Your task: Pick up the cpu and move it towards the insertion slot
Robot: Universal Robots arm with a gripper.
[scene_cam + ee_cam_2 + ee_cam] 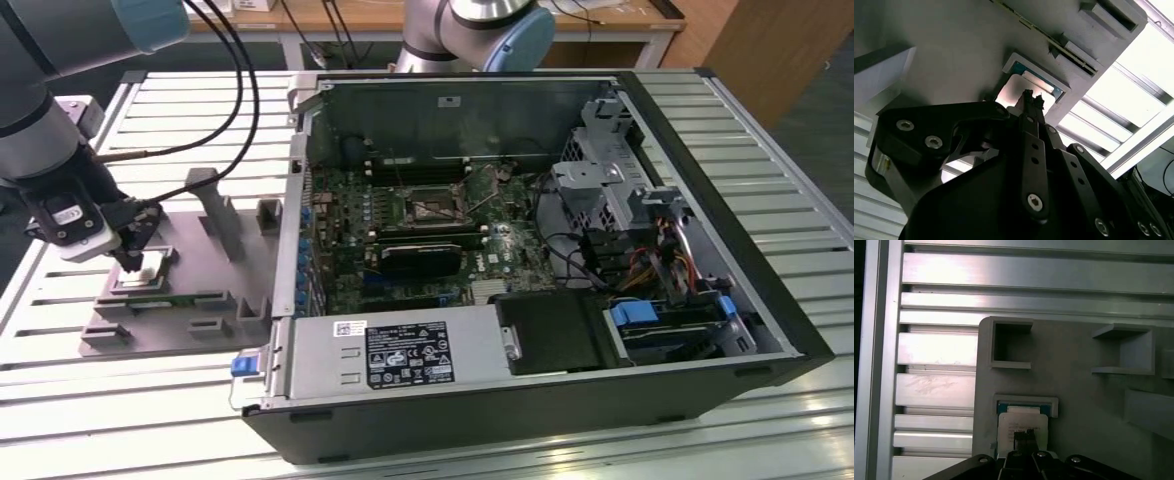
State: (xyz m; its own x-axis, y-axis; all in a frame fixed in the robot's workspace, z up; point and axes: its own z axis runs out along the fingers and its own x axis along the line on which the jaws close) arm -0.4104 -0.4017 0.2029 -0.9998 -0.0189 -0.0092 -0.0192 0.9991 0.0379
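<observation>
Gripper [1032, 100]: black linkage right up against the lens in the second wrist view, fingers pinched together into one narrow tip, not wrapped around anything.
Cpu [1013, 90]: silvery top, lying flat in a rimmed pocket on the grey plate [954, 45]. The tip points straight at its top, but I honestly can't tell if it's touching.
Table [1134, 95]: bright aluminium slats just past the plate's edge.
Fingertips [1021, 437]: in the first wrist view, two dark tips side by side over the middle of the cpu.
Pocket [1026, 401]: grey rim around the cpu, with a strip of the chip's green edge showing just inside it.
Arm [54, 130]: exterior view, comes down at the exterior view's left, with the gripper over the plate, outside the case [534, 420].
Slot [430, 205]: shiny metal frame on the board inside the open case, well apart from the cpu, off toward the exterior view's right.
</observation>
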